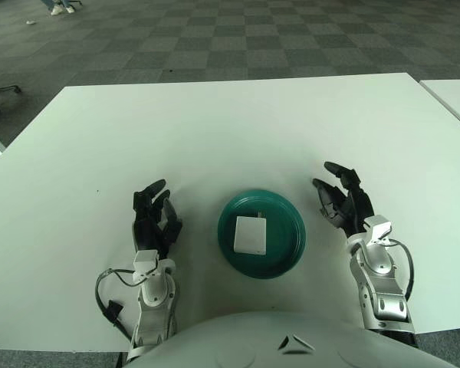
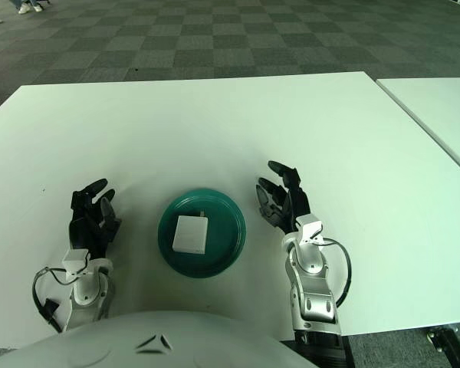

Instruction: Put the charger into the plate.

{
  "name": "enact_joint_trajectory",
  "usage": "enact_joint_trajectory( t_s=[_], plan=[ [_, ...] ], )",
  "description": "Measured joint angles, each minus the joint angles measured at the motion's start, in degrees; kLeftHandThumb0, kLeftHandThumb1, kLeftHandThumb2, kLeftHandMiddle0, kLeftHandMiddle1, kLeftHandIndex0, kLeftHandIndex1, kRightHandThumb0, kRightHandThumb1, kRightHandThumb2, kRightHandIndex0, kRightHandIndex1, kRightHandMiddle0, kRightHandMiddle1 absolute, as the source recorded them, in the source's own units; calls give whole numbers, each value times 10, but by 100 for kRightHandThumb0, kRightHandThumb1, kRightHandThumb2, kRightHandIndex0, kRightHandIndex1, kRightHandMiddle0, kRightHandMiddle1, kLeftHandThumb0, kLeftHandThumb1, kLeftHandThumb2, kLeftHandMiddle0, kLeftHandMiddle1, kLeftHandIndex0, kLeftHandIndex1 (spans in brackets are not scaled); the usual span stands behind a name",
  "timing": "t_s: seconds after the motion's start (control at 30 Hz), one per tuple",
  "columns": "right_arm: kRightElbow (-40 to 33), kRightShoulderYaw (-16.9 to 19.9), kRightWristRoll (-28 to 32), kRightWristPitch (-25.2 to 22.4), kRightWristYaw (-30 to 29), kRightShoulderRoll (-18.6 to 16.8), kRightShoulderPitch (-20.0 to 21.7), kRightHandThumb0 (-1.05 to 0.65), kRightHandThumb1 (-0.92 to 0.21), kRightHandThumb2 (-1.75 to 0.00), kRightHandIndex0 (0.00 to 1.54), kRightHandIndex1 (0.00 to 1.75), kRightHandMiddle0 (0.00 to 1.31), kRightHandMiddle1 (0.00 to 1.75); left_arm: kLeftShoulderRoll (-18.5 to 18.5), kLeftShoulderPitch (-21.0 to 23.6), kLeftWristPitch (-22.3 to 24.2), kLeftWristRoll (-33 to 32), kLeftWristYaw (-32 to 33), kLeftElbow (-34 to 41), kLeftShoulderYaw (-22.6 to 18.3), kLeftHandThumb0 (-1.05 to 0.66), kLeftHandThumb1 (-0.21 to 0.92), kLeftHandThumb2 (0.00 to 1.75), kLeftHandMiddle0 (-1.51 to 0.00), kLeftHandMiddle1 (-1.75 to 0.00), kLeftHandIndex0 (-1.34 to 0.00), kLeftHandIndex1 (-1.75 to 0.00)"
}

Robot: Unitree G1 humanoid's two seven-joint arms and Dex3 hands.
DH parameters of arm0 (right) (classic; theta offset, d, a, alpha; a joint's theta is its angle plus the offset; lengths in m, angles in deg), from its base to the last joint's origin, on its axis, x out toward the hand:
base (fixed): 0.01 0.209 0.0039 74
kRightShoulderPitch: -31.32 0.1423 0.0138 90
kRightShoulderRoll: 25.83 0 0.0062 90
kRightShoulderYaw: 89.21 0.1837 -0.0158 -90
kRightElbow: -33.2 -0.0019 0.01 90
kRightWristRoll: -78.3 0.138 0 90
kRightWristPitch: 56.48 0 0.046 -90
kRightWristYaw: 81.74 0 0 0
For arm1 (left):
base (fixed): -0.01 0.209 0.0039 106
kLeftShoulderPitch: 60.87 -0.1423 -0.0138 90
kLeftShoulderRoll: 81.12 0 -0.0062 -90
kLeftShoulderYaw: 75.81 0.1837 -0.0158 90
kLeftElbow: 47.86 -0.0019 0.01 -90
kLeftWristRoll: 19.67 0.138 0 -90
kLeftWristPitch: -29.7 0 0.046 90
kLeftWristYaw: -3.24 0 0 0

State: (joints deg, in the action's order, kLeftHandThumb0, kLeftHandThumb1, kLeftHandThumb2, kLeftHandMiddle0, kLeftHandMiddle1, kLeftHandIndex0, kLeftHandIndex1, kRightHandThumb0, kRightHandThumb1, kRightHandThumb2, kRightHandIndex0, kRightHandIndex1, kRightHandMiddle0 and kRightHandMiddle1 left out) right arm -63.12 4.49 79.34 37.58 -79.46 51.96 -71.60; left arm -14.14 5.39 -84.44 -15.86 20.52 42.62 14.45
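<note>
**A:** Start with your hands. What do you have?

**B:** Your left hand shows to the left of the plate, over the white table, palm turned in, fingers spread and loose, gripping nothing. A black cable loops at its wrist.

**A:** And the other one?

**B:** Your right hand shows to the right of the plate, just beside its rim but apart from it. Its fingers are also spread, pointing up and away from you, with nothing between them. You cannot tell from either eye whether the hands touch the tabletop.

**A:** Where is the charger?

**B:** The charger lies flat inside the green plate, roughly in the middle of it. It is a white, squarish block, with what looks like a small prong at its far edge. Neither hand touches it.

**A:** And the plate itself?

**B:** It sits on the table between your two hands, close to your near edge. Beyond the table you see a grey checkered carpet, and a second white table stands off to your right.
</note>
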Motion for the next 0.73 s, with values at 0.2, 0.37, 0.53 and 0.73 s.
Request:
enact_joint_trajectory(
  t_s=[0.2, 0.37, 0.53, 0.73],
  plan=[
    [32, 15, 3, 33, 27, 32, 11, -57, -87, -49, 34, 64, 0, 86, 2, -18, 20, 0, -23, 13, 8, -72, 92, 84, -31, -49, -9, -102],
    [7, 21, -2, 35, 27, 40, -12, -57, -90, -47, 30, 62, 0, 86, 12, -35, 41, -6, -54, 25, 11, -77, 92, 85, -33, -35, -6, -101],
    [-37, 14, -26, 28, 2, 30, -55, -56, -92, -49, 27, 57, 0, 82, 26, -50, 56, -10, -80, 41, 12, -81, 92, 86, -32, -28, -6, -101],
    [-50, -19, -58, 29, -32, -4, -68, -55, -92, -52, 28, 48, 0, 78, 39, -54, 66, -18, -112, 48, 15, -84, 92, 87, -33, -20, -7, -101]
  ],
)
